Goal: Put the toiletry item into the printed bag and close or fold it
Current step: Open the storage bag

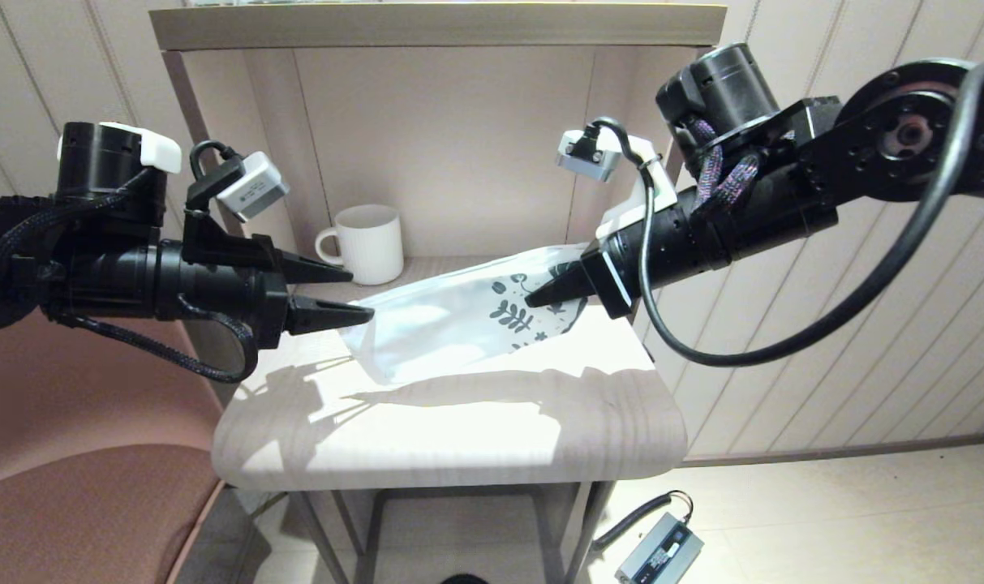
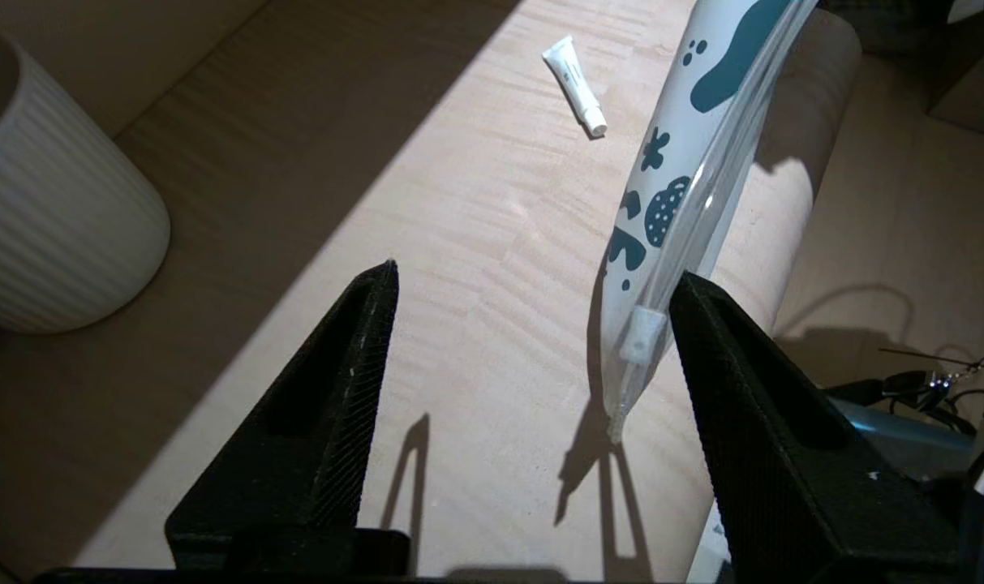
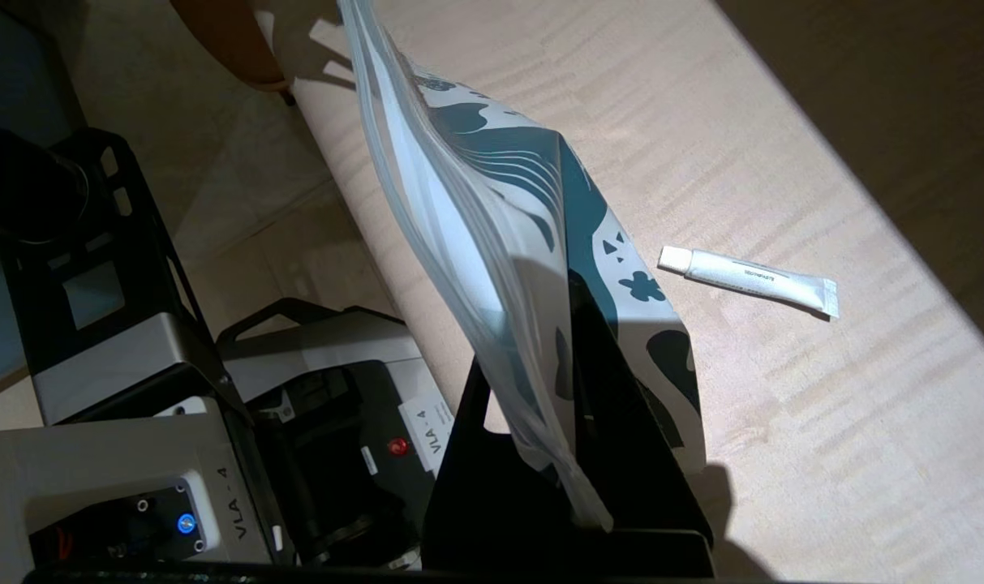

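Sagging is the main danger here: the printed bag (image 1: 459, 316) hangs above the tabletop (image 1: 451, 430) from one end only, pinched at its leaf-patterned end by the right gripper (image 1: 540, 298), whose fingers are pressed together on the plastic. The plain end with the zip slider lies between the spread fingers of the left gripper (image 2: 532, 324), right beside one of them, but I judge it is not clamped there. With that end loose, the bag could swing, twist or droop toward the tabletop, and the mouth may be hard to find and open again. A single pinch on slick plastic could also slip if the arm moves sharply.

The white mug (image 1: 366, 242) stands at the back, near the left gripper's upper finger; a careless sweep could knock it.

The toiletry item (image 3: 749, 280), a small white tube with a flat crimped end, lies on the tabletop beside and under the hanging bag, touching neither gripper. It is not yet inside. Being small and light, it could roll or get flicked away if the bag's edge brushes it.
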